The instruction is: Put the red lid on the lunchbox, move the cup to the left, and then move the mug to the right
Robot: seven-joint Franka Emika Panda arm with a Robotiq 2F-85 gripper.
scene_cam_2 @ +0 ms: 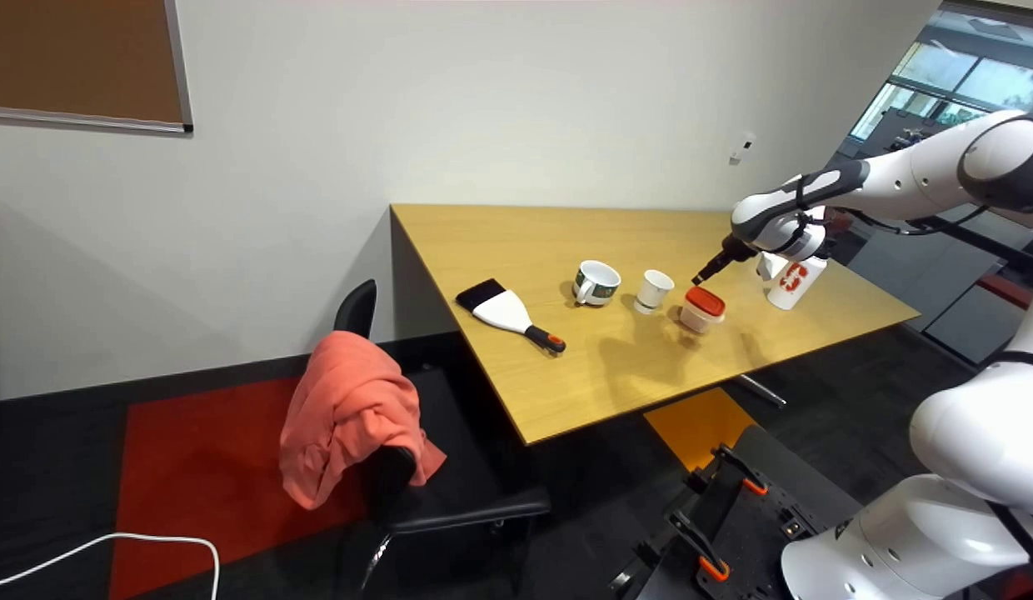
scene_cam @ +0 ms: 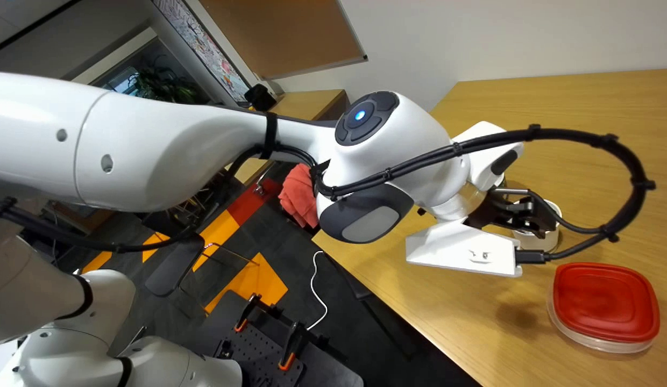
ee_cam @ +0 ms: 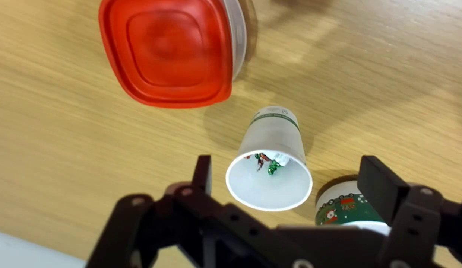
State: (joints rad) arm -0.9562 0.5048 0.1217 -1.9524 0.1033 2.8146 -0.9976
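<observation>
Lid (ee_cam: 167,52) on lunchbox (ee_cam: 239,39), pincer (ee_cam: 286,173) spread near cup (ee_cam: 274,139)

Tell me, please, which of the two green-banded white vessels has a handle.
The wider mug with the colourful patterned band; the narrower cup shows no handle.

A pale wall (scene_cam_2: 483,108) rises behind the wood-grained table (scene_cam_2: 508,246) on dark, red-patched floor (scene_cam_2: 50,475).

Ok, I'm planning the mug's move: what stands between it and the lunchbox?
The white cup stands between the mug and the lunchbox; it shows in an exterior view, and the wrist view agrees.
</observation>
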